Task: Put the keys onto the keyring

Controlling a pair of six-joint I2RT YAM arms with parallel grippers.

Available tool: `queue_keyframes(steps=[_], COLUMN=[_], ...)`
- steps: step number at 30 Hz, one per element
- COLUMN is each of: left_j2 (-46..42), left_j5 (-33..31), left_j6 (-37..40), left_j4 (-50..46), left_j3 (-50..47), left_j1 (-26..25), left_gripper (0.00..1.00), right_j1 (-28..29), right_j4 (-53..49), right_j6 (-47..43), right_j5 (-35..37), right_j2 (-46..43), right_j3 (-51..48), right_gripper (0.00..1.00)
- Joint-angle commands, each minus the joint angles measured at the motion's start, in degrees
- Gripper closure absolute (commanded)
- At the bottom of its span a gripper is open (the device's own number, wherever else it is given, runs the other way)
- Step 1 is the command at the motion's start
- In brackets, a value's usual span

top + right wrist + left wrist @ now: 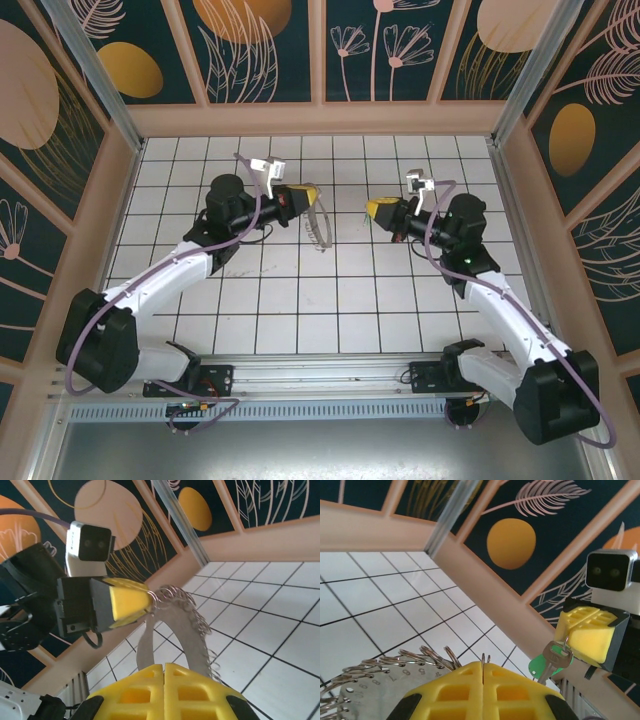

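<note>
Though the left gripper [145, 602] is clamped on the keyring [170, 622] and the right gripper [570, 637] is clamped on the key [551, 660], near the keyring but apart, threading appears wholly outstanding.

Bright, even light; soft shadows

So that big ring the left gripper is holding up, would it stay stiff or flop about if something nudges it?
Probably stiff: the ring holds its curve though the left gripper pinches just one edge. Held there, it may well swing when nudged. The small wire loops along its rim look loose, so they would likely jingle and snag.
</note>
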Motion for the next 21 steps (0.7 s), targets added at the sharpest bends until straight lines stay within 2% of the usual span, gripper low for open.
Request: queue_keyframes(steps=[1, 11, 21], left_j2=[0.97, 3.61, 2.9], left_j5=[1.98, 3.84, -0.14], left_j6=[2.99, 5.2, 12.36], left_j4=[3.66, 5.68, 8.11], left_j3=[2.8, 4.17, 5.14], left_j1=[-1.56, -5.41, -8.39], left_gripper=[1.0, 1.0, 1.0], right_j1=[-0.25, 2.48, 5.2], right_j4=[6.02, 10.22, 10.09], right_j6=[3.37, 5.33, 3.05], right_j5=[-0.16, 7.52, 9.9], right_j2=[-2.4, -6.79, -6.85], right_j3=[-1.64, -6.23, -7.48], right_gripper=[1.0, 1.0, 1.0])
